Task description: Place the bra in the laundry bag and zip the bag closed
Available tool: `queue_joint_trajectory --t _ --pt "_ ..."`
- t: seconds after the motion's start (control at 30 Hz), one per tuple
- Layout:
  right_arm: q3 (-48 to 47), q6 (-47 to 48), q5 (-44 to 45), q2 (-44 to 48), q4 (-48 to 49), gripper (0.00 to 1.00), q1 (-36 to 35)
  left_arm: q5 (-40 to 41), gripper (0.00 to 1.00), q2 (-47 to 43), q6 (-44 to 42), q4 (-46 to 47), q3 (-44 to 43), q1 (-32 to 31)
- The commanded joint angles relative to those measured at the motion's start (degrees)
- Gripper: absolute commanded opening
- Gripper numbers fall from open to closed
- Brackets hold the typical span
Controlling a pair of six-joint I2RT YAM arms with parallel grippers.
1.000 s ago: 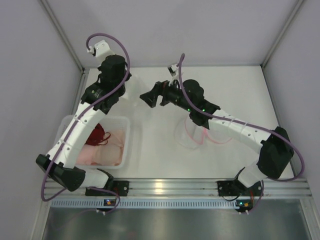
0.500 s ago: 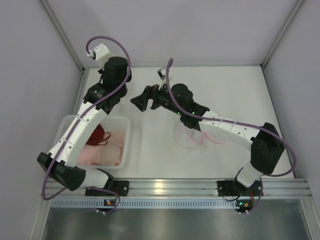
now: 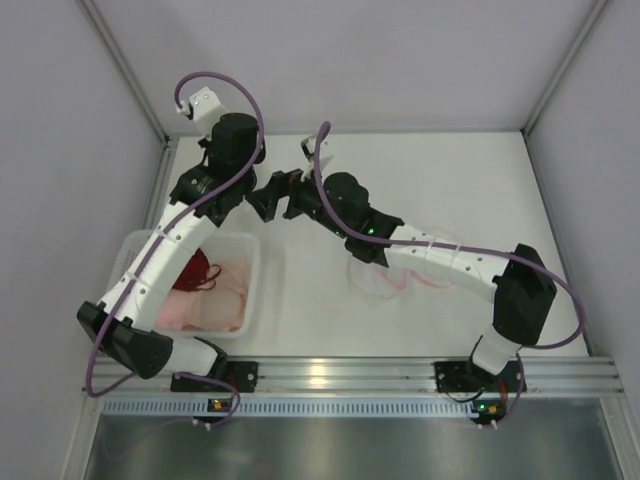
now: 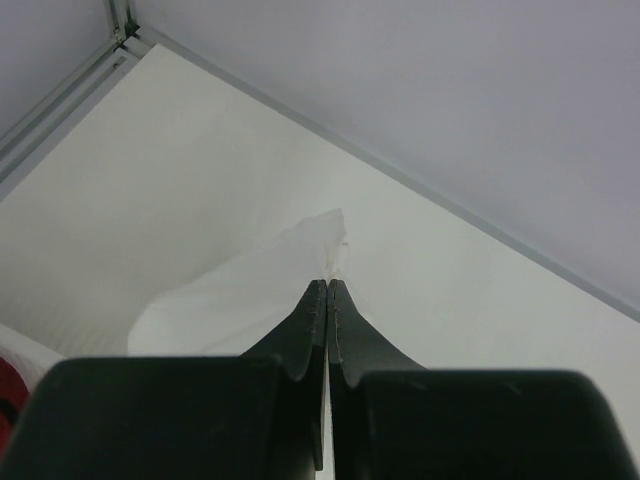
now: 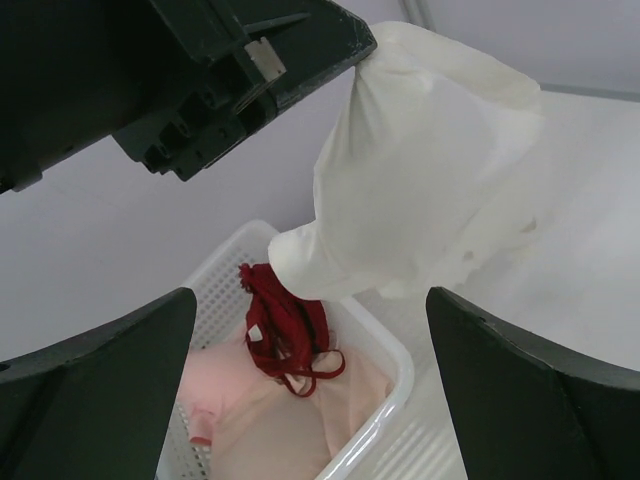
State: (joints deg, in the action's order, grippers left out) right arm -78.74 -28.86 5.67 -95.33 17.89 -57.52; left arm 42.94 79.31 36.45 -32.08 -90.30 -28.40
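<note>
Here, the left gripper (image 4: 327, 285), jaws fully closed, pinches the bra (image 5: 420, 170) aloft, evidently for handover; the right gripper (image 5: 310, 300) faces it, spread wide, empty; the laundry bag (image 3: 400, 278), possibly unzipped, lies at 4 o'clock from them.

The basket (image 3: 255, 285) holding garments (image 3: 205, 298) lies left of the laundry bag (image 3: 420, 279).

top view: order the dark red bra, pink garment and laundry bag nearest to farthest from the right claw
1. dark red bra, in the basket left of the right claw
2. pink garment, same basket, closer to the robot; only slightly farther
3. laundry bag, off to the claw's right
</note>
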Motion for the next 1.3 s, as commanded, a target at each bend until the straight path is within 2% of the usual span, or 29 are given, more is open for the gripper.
queue_joint_trajectory --t 0.0,0.3,0.67,0.87,1.07,1.1,1.17,1.2,1.27 --pt "-1.8 3.9 6.4 -0.6 3.2 0.99 -2.9 1.5 0.0 -0.9 1.5 2.7 -0.4 -0.1" --pt "-5.6 6.2 11.1 -5.6 4.3 0.99 -5.4 -0.5 0.0 -1.9 1.1 2.8 -2.7 0.3" --pt "-9.8 5.4 24.4 -9.9 6.7 0.99 -7.9 -2.1 0.0 -2.4 0.5 2.8 -4.4 0.6" --pt "-10.9 8.5 28.6 -13.6 12.3 0.97 -8.8 -3.5 0.0 -3.5 0.8 2.7 -4.6 0.5" --pt "-14.5 12.9 29.3 -16.9 13.7 0.56 -8.8 -4.1 0.0 -4.6 -0.2 2.7 -5.3 0.5" --pt "-13.5 13.4 30.0 -16.2 14.3 0.44 -8.8 -3.8 0.0 -4.9 -0.5 2.8 -5.2 0.5" --pt "-11.0 15.3 30.8 -14.7 18.0 0.33 -8.7 -3.2 0.0 -5.5 -1.3 2.7 -5.0 0.6" --pt "-7.2 16.2 30.7 -12.4 19.8 0.24 -8.6 -2.6 0.0 -5.6 -1.6 2.8 -5.0 0.5" --pt "-3.0 18.6 28.7 -9.7 25.3 0.17 -8.5 -2.5 0.0 -5.9 -2.5 2.7 -4.7 0.7"
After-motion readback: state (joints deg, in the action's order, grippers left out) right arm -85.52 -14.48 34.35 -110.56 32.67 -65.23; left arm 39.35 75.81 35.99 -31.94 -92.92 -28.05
